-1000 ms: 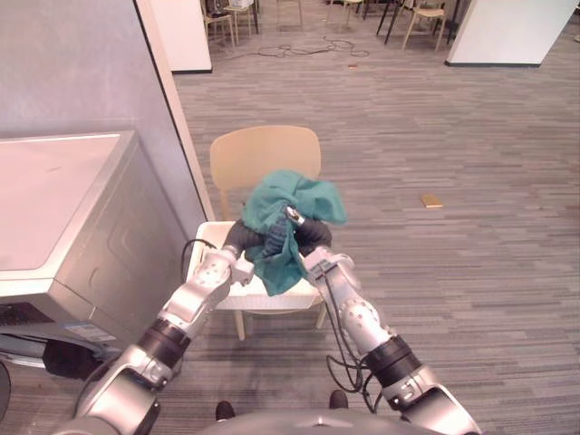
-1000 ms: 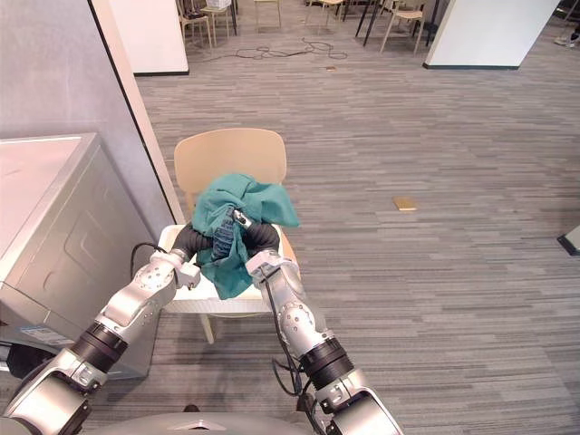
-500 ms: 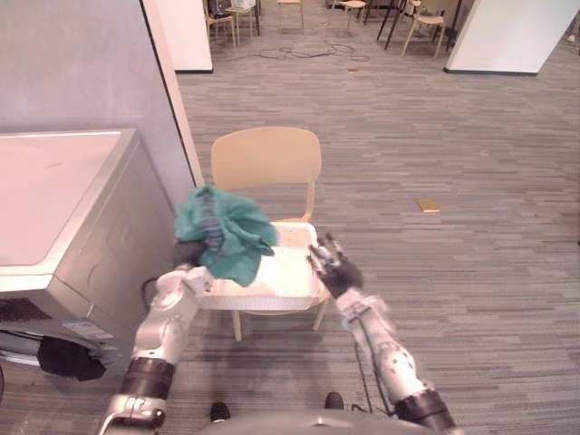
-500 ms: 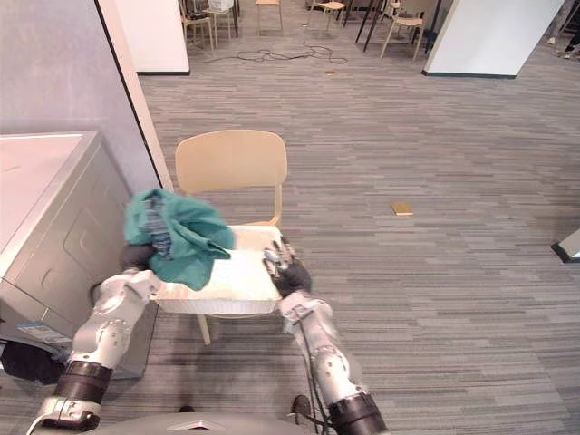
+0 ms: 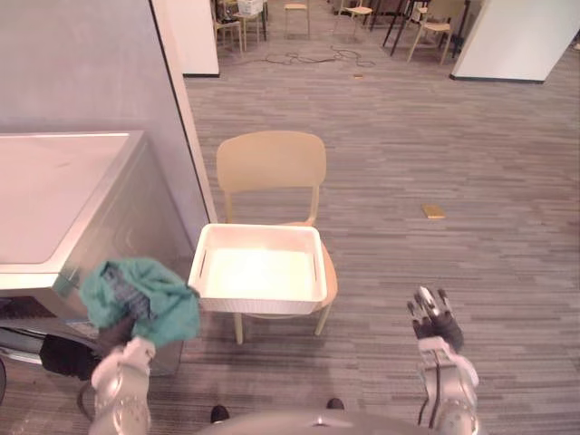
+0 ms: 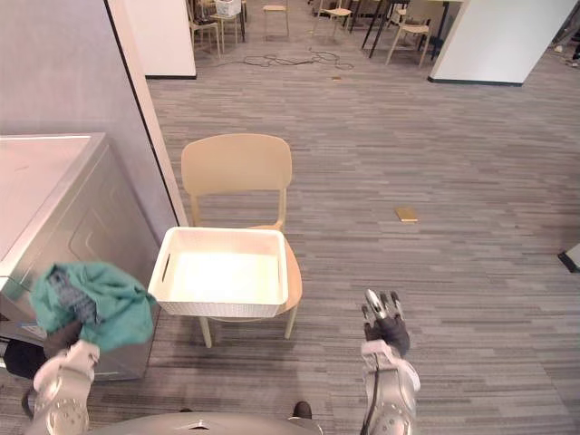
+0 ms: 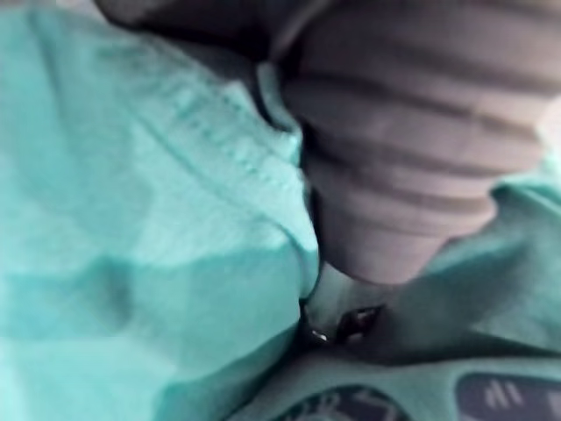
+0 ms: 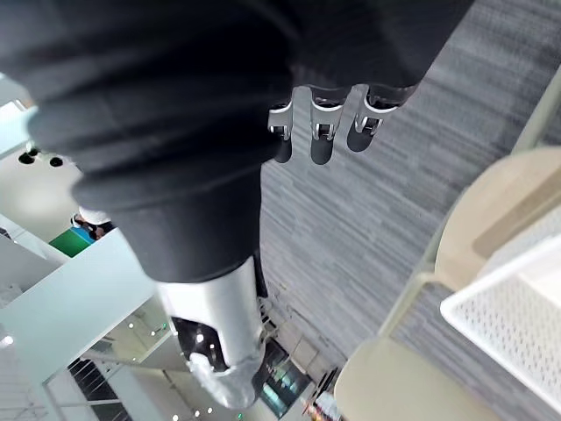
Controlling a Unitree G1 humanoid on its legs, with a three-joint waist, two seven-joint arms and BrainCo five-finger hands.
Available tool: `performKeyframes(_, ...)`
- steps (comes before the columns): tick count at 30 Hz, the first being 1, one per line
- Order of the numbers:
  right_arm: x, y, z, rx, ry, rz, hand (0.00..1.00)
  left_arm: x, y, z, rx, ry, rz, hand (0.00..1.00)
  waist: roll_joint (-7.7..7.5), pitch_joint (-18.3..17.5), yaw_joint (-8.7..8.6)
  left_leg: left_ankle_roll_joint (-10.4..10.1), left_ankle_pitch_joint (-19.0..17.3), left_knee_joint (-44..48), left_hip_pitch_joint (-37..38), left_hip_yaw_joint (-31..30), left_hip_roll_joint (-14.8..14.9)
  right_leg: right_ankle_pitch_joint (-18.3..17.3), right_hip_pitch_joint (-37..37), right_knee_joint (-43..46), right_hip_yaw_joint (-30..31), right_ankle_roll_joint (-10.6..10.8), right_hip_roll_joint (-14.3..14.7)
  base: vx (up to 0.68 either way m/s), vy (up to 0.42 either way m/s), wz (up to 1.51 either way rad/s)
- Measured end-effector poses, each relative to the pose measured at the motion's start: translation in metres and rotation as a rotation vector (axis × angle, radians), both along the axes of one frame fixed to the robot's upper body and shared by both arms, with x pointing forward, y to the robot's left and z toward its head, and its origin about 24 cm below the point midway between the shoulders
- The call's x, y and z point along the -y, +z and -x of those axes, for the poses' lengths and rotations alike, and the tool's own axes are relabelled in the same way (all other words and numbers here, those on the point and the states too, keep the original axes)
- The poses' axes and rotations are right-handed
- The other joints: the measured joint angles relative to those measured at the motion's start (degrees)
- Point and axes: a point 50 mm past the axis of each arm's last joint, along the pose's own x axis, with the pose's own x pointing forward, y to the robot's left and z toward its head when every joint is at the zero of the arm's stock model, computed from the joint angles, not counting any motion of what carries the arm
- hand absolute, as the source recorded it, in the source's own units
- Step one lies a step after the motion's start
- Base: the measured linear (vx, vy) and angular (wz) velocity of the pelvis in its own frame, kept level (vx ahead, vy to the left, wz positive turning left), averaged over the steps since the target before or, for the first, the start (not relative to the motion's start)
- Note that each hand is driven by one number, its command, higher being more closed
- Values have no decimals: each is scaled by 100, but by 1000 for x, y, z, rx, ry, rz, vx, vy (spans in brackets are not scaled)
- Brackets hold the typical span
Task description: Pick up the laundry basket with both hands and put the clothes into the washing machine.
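On grey floor [image 5: 471, 136]: wooden chair [image 5: 270, 161], white laundry basket [image 5: 258, 296] on its seat; small tan object [image 5: 433, 211] well apart.

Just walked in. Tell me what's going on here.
The robot's left hand carries the teal clothes, bunched over it, low by the washing machine. The white basket sits empty on the chair. The right hand hangs open over the floor right of the chair, holding nothing.

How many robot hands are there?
2. The left hand is low on the left beside the washer, under a green cloth. The right hand is low on the right, fingers straight, above the floor.
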Motion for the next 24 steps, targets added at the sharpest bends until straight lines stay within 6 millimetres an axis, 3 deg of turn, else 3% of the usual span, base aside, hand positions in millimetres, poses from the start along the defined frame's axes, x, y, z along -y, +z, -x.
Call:
performKeyframes(2, 8, -16, 15, -117, -17, 50, 0, 6, -21, 20, -115, 0, 26, 100, 18, -35, 17, 33, -40, -1, 71, 5, 1, -106, 6, 150, -7, 14, -21, 0, 11, 6)
performKeyframes(4, 14, -52, 44, -383, 0, 123, 0, 19, -56, 50, -316, -44, 87, 100, 43, -43, 49, 37, -74, 0, 119, -13, -4, -217, 71, 273, -47, 14, -50, -42, 12, 12)
performKeyframes(5, 14, -62, 53, -450, 9, 124, 0, 23, -65, 60, -372, -56, 106, 100, 27, -57, 50, 38, -77, -1, 111, -21, -4, -241, 72, 274, -70, 11, -53, -39, 13, 13)
performKeyframes(7, 10, -90, 79, -647, 55, 102, 0, 36, -87, 89, -535, -84, 173, 100, 21, -109, 50, 38, -80, -1, 106, -32, -12, -259, 78, 275, -90, 9, -64, -6, 10, 7)
performKeyframes(8, 7, -107, 102, -778, 60, 63, 0, 43, -96, 106, -622, -91, 216, 100, 23, -107, 44, 38, -80, -1, 81, -61, -19, -269, 68, 273, -99, 7, -66, -24, 8, 15)
performKeyframes(9, 3, -120, 124, -881, 43, -7, 0, 46, -102, 116, -674, -72, 247, 100, 23, -107, 35, 38, -80, -1, 16, -183, -36, -285, 53, 266, -147, 0, -67, -30, 7, 22)
performKeyframes(10, 1, -125, 132, -916, 24, -45, 0, 45, -103, 119, -686, -59, 259, 100, 23, -103, 37, 38, -80, -1, -21, -222, -42, -294, 46, 266, -165, -5, -68, -39, 9, 33)
performKeyframes(12, -7, -135, 174, -1042, -98, -197, 0, 39, -106, 128, -721, -25, 282, 100, 35, -92, 32, 37, -81, -1, -87, -356, -92, -295, 6, 254, -192, -6, -88, -16, 17, 24)
performKeyframes(14, -11, -137, 188, -1078, -156, -261, 0, 37, -107, 137, -744, 20, 308, 100, 51, -46, 13, 37, -81, -1, -93, -431, -110, -293, 32, 208, -172, -9, -87, -18, 10, 2)
performKeyframes(17, -15, -138, 194, -1086, -201, -312, 0, 37, -108, 147, -774, 55, 337, 100, 56, 30, -80, 37, -81, -1, -91, -534, -114, -291, 175, 81, -251, -16, -77, -50, 5, 10)
performKeyframes(19, -14, -139, 186, -1066, -196, -311, 0, 37, -108, 144, -776, 52, 337, 100, 62, 124, -93, 36, -82, -1, -131, -647, -110, -291, 175, 63, -312, -33, -63, -47, -2, 11)
performKeyframes(22, -14, -142, 157, -1016, -142, -292, 0, 37, -108, 138, -765, 30, 327, 100, 141, 312, -86, 16, -93, -1, -222, -832, -64, -257, 170, 41, -333, -107, 29, -101, -21, 16)
performKeyframes(24, -18, -143, 130, -1008, 10, -214, 0, 35, -107, 133, -746, 10, 315, 100, 186, 522, -65, -8, -94, 1, -304, -959, -8, -249, 137, 87, -429, -152, 100, -122, -43, 28)
